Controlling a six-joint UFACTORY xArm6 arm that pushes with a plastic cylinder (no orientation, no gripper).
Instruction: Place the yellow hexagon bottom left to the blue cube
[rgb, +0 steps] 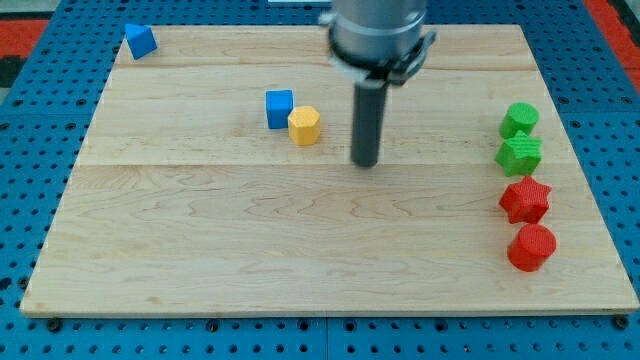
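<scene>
The yellow hexagon (304, 126) lies on the wooden board (250, 250), touching the lower right side of the blue cube (279, 108). My tip (365, 162) is to the right of the yellow hexagon, a short gap away, and a little lower in the view. It touches no block.
Another blue block (141, 41) sits at the board's top left corner. At the view's right stand two green blocks (519, 119) (520, 154), a red star-like block (525, 200) and a red round block (531, 247). A blue pegboard (30, 120) surrounds the board.
</scene>
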